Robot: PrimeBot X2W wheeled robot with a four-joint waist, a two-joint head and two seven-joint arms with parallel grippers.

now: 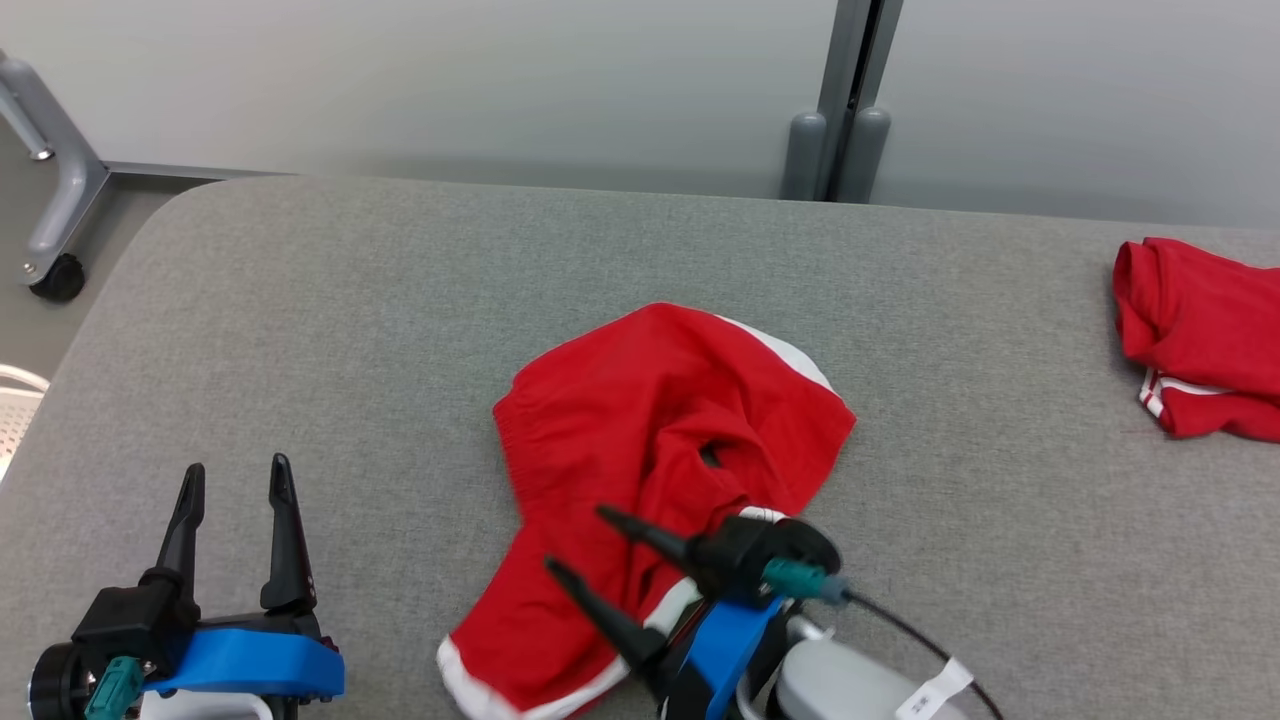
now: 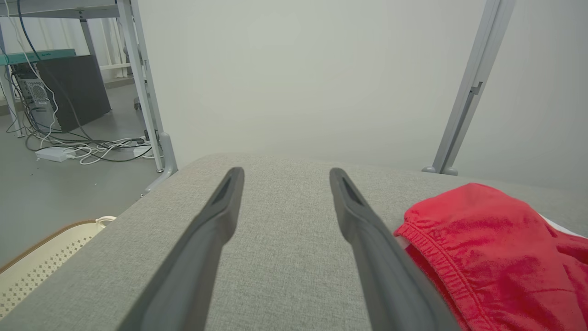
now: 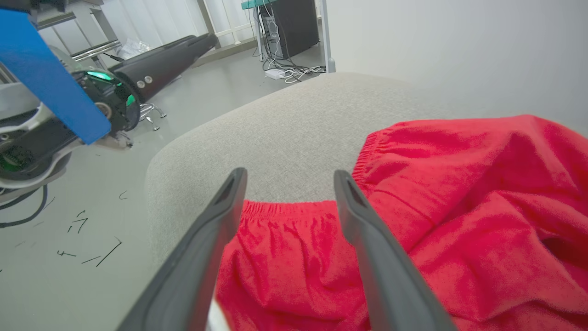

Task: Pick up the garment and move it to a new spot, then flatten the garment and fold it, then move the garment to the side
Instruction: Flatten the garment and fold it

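In the head view, a grey cloth-covered counter point(image 1: 300, 330) is stretching across the picture, with pale wall panels point(image 1: 450, 80) and a grey post point(image 1: 850, 100) standing behind it. The red garment point(image 1: 660, 430) with white trim is lying crumpled just ahead of the right gripper point(image 1: 575, 538). Its long axis is running diagonally, from the counter's near edge beside that gripper up and away to its right. The right gripper's fingers are standing apart over the garment's lower part, pinching nothing. The left gripper point(image 1: 236, 466) is hovering open, well apart from the garment, with bare counter ahead of it. A second red garment point(image 1: 1200, 340) is sitting far off to the right gripper's right.

In the left wrist view, the left gripper point(image 2: 285, 171) is spreading wide over bare counter point(image 2: 285, 239). The garment's point(image 2: 482, 248) gathered waistband is lying just beside its right finger. To its left the counter's rounded edge is dropping to a floor point(image 2: 69, 184) with cables point(image 2: 87, 149) and a perforated basket point(image 2: 41, 262).

In the right wrist view, the right gripper point(image 3: 289, 172) is gaping above the garment point(image 3: 459, 184), whose waistband is crossing between the fingers. Open counter point(image 3: 285, 119) is reaching ahead towards its rounded corner.
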